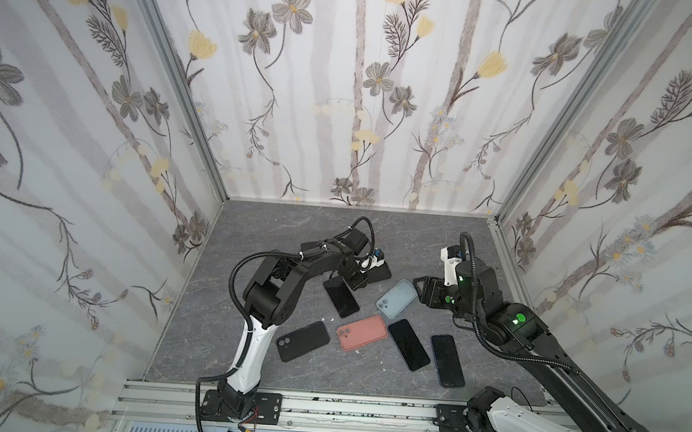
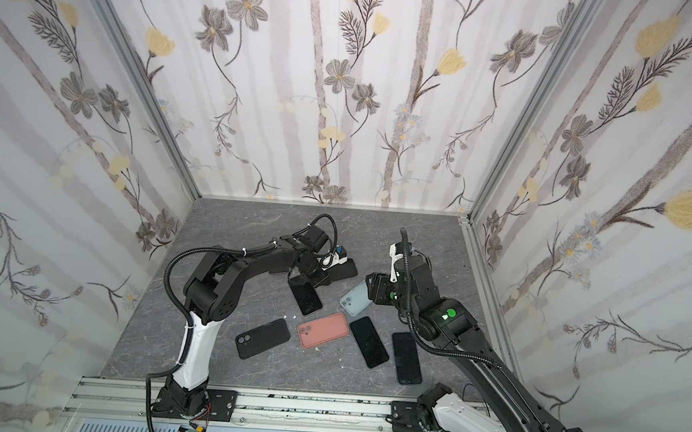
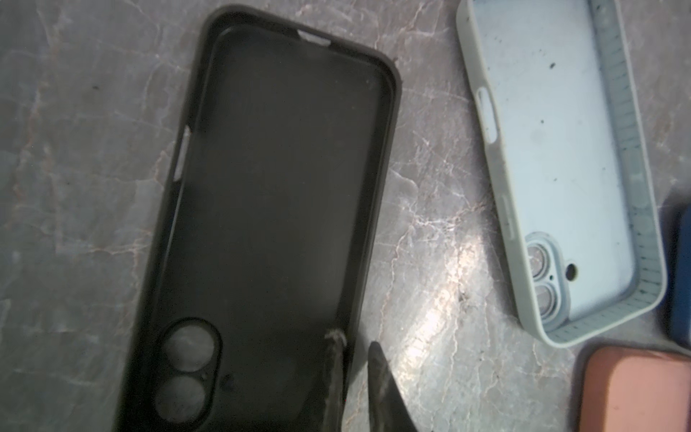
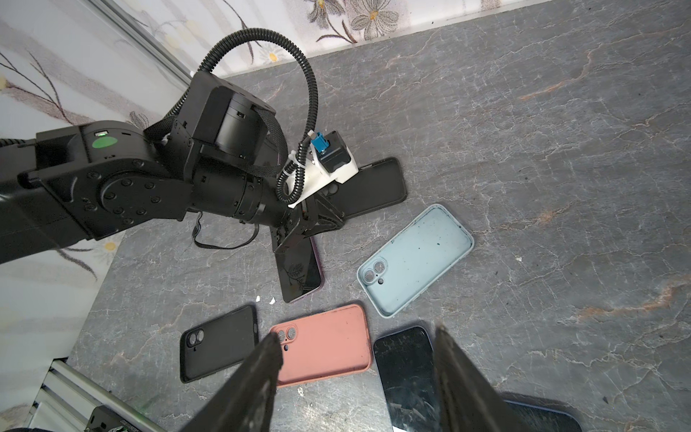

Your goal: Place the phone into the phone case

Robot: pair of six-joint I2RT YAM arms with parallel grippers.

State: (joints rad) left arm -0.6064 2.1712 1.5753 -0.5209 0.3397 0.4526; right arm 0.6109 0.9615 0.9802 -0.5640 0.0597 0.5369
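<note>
Item: black case (image 3: 276, 187), side wall between left gripper (image 3: 354, 340) fingers; phone (image 1: 342, 298) just beside it; right gripper (image 4: 357, 333) fingers apart, empty. Advice: pin case flat, steady for insertion.

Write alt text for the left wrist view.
An empty black case lies open side up on the table, the left gripper straddling its side wall near the camera cutout. A blue case and a pink case lie nearby.
</note>
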